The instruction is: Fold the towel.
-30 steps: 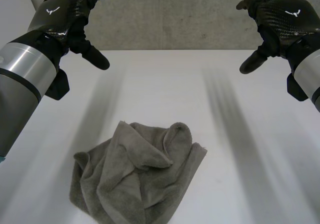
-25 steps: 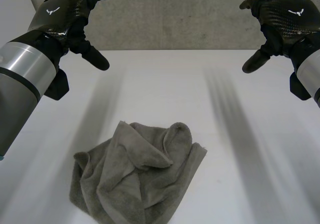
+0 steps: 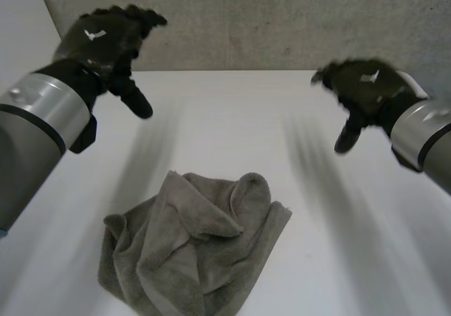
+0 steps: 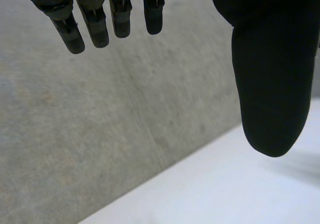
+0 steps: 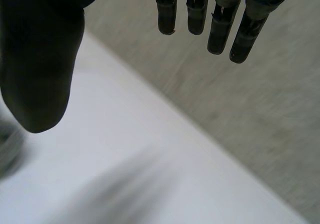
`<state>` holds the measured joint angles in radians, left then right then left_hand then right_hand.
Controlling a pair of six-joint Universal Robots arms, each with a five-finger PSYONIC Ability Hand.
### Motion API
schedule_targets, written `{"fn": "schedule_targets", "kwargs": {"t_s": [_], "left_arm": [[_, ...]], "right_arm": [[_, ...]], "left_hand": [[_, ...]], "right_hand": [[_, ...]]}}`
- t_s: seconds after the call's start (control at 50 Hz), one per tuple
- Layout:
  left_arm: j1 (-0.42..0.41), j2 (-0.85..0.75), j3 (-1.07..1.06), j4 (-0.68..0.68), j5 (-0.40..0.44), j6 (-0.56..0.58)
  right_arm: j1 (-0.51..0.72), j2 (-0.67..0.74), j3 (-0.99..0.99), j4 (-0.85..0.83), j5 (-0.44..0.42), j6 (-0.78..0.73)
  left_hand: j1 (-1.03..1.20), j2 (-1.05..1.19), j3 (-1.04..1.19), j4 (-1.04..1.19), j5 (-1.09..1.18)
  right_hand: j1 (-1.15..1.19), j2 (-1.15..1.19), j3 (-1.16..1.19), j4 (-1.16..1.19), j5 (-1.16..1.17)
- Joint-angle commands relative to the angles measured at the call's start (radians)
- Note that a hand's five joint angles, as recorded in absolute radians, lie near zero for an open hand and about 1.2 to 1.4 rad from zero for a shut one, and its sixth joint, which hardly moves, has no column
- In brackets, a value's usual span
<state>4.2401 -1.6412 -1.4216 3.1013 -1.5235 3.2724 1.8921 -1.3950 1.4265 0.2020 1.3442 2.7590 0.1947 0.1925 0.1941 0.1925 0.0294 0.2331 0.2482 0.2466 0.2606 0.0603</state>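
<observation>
Find the grey towel (image 3: 194,249) heaped and crumpled on the white table (image 3: 232,118), loose folds lapping over its middle. Note the left hand (image 3: 106,44) raised beyond the towel to its left and the right hand (image 3: 363,87) raised beyond it to its right, both well apart from the cloth, fingers relaxed and spread from the thumb, holding nothing. Treat the step as reaching in to open the heap flat before any fold. Bring each hand down onto an outer edge of the towel, not the bunched middle, and pinch only one layer. Draw outward into the bare table beyond and beside the towel, short of the grey wall (image 3: 246,20). Hard to tell how much table lies on the towel's near side, so pull away from there.
</observation>
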Motion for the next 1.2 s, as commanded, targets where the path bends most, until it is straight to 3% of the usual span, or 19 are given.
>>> {"fn": "schedule_targets", "kwargs": {"t_s": [0.02,0.18,0.26,0.4,0.6,0.72,0.74,0.76,0.78,0.8,0.88,0.98,1.02,1.04,1.06,1.08,1.1,1.14,1.2], "left_arm": [[-0.077,-0.064,-0.011,-0.052,0.000,0.176],[-0.121,-0.166,-0.036,-0.056,-0.001,0.260],[-0.149,-0.247,-0.045,-0.058,-0.007,0.297],[-0.180,-0.334,-0.049,-0.056,-0.017,0.366],[-0.177,-0.422,-0.048,-0.046,-0.033,0.394],[-0.178,-0.465,-0.036,-0.043,-0.079,0.395],[-0.177,-0.476,-0.034,-0.041,-0.078,0.395],[-0.177,-0.476,-0.034,-0.041,-0.078,0.395],[-0.177,-0.482,-0.028,-0.038,-0.079,0.397],[-0.177,-0.485,-0.013,-0.030,-0.081,0.398],[-0.172,-0.477,0.040,0.007,-0.084,0.412],[-0.160,-0.428,0.175,0.140,-0.093,0.428],[-0.131,-0.363,0.278,0.306,-0.142,0.428],[-0.131,-0.362,0.279,0.307,-0.142,0.428],[-0.109,-0.333,0.318,0.420,-0.174,0.425],[-0.091,-0.307,0.338,0.539,-0.206,0.423],[-0.091,-0.307,0.339,0.540,-0.207,0.423],[-0.077,-0.258,0.343,0.734,-0.231,0.425],[-0.083,-0.243,0.311,0.793,-0.228,0.425]], "right_arm": [[0.012,0.108,0.008,0.080,-0.011,-0.026],[0.010,0.211,0.064,-0.056,-0.023,0.259],[0.013,0.284,0.084,-0.125,-0.080,0.388],[0.044,0.373,0.063,-0.168,-0.138,0.456],[0.117,0.516,-0.072,-0.181,-0.129,0.498],[0.127,0.577,-0.140,-0.184,-0.138,0.568],[0.128,0.585,-0.153,-0.185,-0.138,0.573],[0.128,0.591,-0.165,-0.185,-0.134,0.574],[0.128,0.591,-0.166,-0.185,-0.134,0.574],[0.130,0.591,-0.178,-0.185,-0.128,0.573],[0.130,0.565,-0.213,-0.190,-0.111,0.573],[0.113,0.426,-0.325,-0.243,-0.054,0.561],[0.076,0.314,-0.395,-0.370,-0.028,0.535],[0.044,0.263,-0.403,-0.469,-0.010,0.528],[0.044,0.263,-0.403,-0.470,-0.010,0.528],[0.015,0.211,-0.394,-0.584,0.018,0.525],[-0.007,0.153,-0.380,-0.674,0.035,0.527],[-0.016,0.098,-0.361,-0.729,0.036,0.525],[-0.027,0.051,-0.328,-0.730,0.001,0.522]], "left_hand": [[0.036,0.039,0.037,0.039,0.027],[0.069,0.071,0.069,0.071,0.059],[0.083,0.086,0.084,0.086,0.074],[0.098,0.100,0.099,0.100,0.089],[0.268,0.271,0.269,0.271,0.259],[0.668,0.670,0.668,0.670,0.658],[0.807,0.809,0.808,0.809,0.798],[0.809,0.811,0.809,0.811,0.799],[0.948,0.950,0.949,0.950,0.939],[1.130,1.132,1.130,1.132,1.120],[1.202,1.204,1.202,1.204,1.192],[1.202,1.204,1.202,1.204,1.192],[1.202,1.204,1.202,1.204,1.192],[1.202,1.204,1.202,1.204,1.192],[1.202,1.204,1.202,1.204,1.192],[1.202,1.204,1.202,1.204,1.192],[1.202,1.204,1.202,1.204,1.192],[1.202,1.204,1.202,1.204,1.192],[1.202,1.204,1.202,1.204,1.192]], "right_hand": [[-0.059,-0.074,-0.072,-0.086,-0.060],[-0.059,-0.074,-0.072,-0.086,-0.060],[-0.059,-0.074,-0.072,-0.086,-0.060],[-0.057,-0.072,-0.071,-0.085,-0.059],[0.046,0.031,0.032,0.018,0.044],[0.410,0.395,0.396,0.382,0.408],[0.610,0.595,0.597,0.583,0.608],[0.792,0.777,0.779,0.765,0.791],[0.794,0.779,0.781,0.767,0.793],[1.050,1.035,1.037,1.023,1.048],[1.163,1.148,1.150,1.136,1.161],[1.163,1.148,1.150,1.136,1.161],[1.163,1.148,1.150,1.136,1.161],[1.163,1.148,1.150,1.136,1.161],[1.163,1.148,1.150,1.136,1.161],[1.163,1.148,1.150,1.136,1.161],[1.163,1.148,1.150,1.136,1.161],[1.163,1.148,1.150,1.136,1.161],[1.163,1.148,1.150,1.136,1.161]]}}
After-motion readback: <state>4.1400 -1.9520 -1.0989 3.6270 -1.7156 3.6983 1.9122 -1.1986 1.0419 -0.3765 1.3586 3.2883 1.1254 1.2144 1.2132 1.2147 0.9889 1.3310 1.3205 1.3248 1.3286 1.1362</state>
